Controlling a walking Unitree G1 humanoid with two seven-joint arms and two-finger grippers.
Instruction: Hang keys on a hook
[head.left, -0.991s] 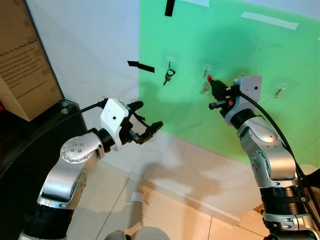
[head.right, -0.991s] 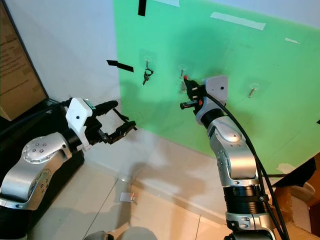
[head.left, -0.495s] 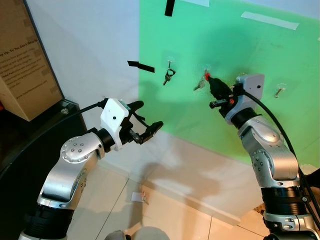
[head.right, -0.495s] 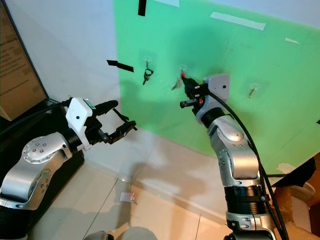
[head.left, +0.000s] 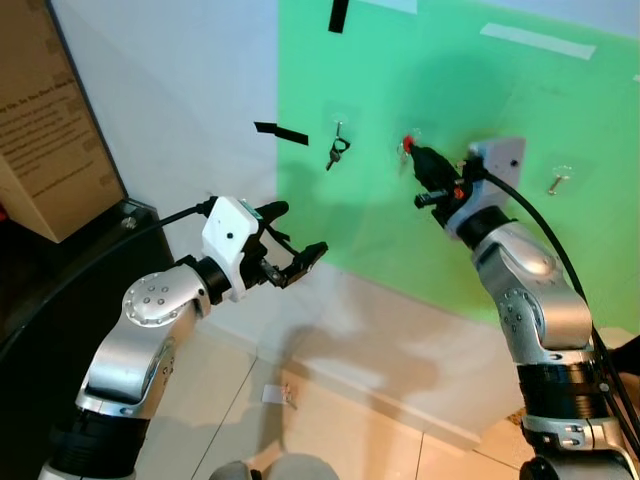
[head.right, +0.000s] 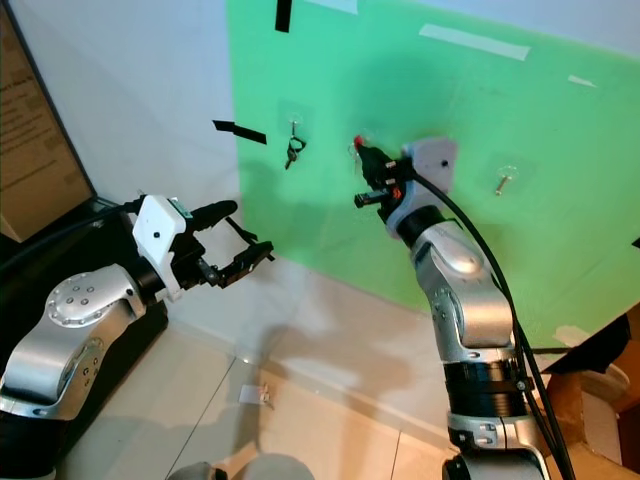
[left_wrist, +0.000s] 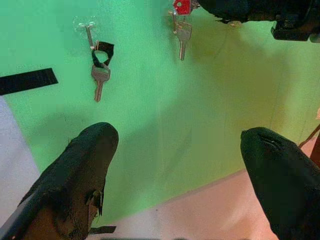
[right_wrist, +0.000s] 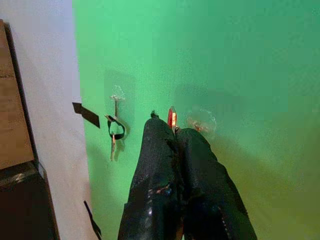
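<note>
At the middle hook (right_wrist: 198, 126) on the green wall panel (head.left: 500, 90), the red-tagged keys (left_wrist: 181, 25) dangle, pinched by the right gripper (head.left: 412, 152). Judged light, rigid, free-swinging; best held at the tag. Left gripper (head.left: 296, 243) spread, idle.

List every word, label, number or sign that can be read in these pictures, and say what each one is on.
Cardboard box: several lines of dark print on its side, too small and blurred to read.
Red tag on the keys held by the right gripper: no lettering can be made out.
Black tape strips on the wall: blank.
Nothing else carries text.
</note>
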